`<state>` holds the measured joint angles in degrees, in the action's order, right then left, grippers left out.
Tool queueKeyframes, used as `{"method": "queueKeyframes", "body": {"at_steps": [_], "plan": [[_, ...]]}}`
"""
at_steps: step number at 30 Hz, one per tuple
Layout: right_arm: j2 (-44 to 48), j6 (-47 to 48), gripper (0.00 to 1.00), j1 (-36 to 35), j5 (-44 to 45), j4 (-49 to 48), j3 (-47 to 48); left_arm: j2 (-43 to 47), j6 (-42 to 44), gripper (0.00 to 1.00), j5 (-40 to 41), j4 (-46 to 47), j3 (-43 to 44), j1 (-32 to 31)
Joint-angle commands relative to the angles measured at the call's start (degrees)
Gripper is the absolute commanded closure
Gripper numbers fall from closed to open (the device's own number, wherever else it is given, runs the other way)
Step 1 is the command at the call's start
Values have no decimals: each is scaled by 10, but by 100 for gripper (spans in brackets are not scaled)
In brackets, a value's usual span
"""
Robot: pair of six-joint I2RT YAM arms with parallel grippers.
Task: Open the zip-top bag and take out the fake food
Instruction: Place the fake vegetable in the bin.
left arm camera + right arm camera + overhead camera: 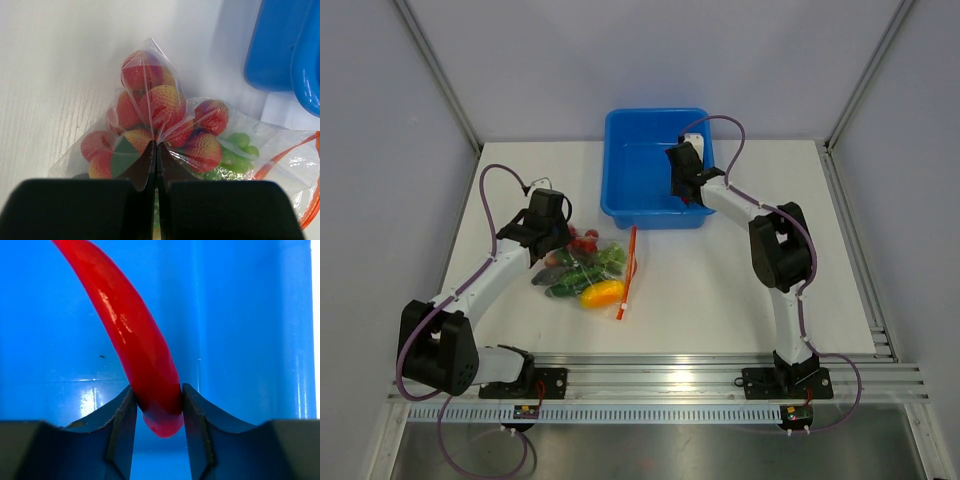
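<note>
Right gripper (157,400) is grasping the red chili (135,340) at its thick end, one finger on each side. The tip points away from the wrist camera. The chili is held over the inside of the blue tub (630,140), near the tub's right front corner, and I can't tell whether it touches the tub floor.

Left gripper (157,150) is clenched, jaws fully together on a pinch of film at the edge of the zip-top bag (590,268), with the plastic puckering into the fingertips.

The bag lies on the desk (720,290), left of the tub and nearer the arm bases, close to the tub but not touching it. Its orange-red zip strip (628,275) runs along the side facing the tub. Can't tell whether the mouth is open.

In the bag:
- the cluster of red and yellow balls (162,102), just past the left gripper
- the green vegetables (240,145), on the tub side of the cluster
- the orange-yellow pepper (602,293), at the end farthest from the tub
</note>
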<state>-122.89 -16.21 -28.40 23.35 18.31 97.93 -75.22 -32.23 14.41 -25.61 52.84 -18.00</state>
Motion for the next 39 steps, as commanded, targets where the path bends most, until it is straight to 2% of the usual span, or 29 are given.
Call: {"method": "queueKeyframes", "body": {"at_steps": [1, 4, 5, 6, 9, 12, 17, 22, 25, 27, 32, 35, 36, 39], "plan": [[3, -2, 53, 5, -11, -3, 26, 10, -6, 100, 13, 18, -3, 2], [12, 7, 38, 5, -17, -1, 33, 10, -5, 100, 13, 18, -3, 2], [20, 9, 31, 5, -19, 1, 35, 10, -5, 100, 13, 18, -3, 2], [25, 13, 19, 5, -19, 3, 39, 10, -5, 100, 13, 18, -3, 2], [48, 13, 8, 5, -19, 7, 38, 10, -4, 100, 12, 19, -3, 2], [87, 4, 4, 5, -31, -10, 11, 7, -3, 100, 11, 19, -2, 2], [193, -1, 4, 5, -84, -84, -91, 7, -4, 100, 11, 18, -2, 2], [283, 4, 11, 5, -137, -105, -160, 8, -2, 100, 11, 18, -1, 2], [337, 12, 16, 1, -195, -142, -252, 7, -2, 100, 10, 19, -1, 2], [361, 23, 19, -7, -218, -144, -277, 5, -2, 100, 9, 19, -1, 2], [433, 23, 21, -43, -209, -133, -364, 7, -2, 100, 4, 18, -1, 2], [472, 13, 23, -82, -205, -177, -438, 10, -3, 100, 4, 18, -2, 2], [479, 11, 24, -93, -207, -220, -455, 11, -3, 100, 4, 19, -3, 2], [457, 4, 25, -132, -207, -276, -498, 11, -2, 100, 5, 20, -5, 2]]}}
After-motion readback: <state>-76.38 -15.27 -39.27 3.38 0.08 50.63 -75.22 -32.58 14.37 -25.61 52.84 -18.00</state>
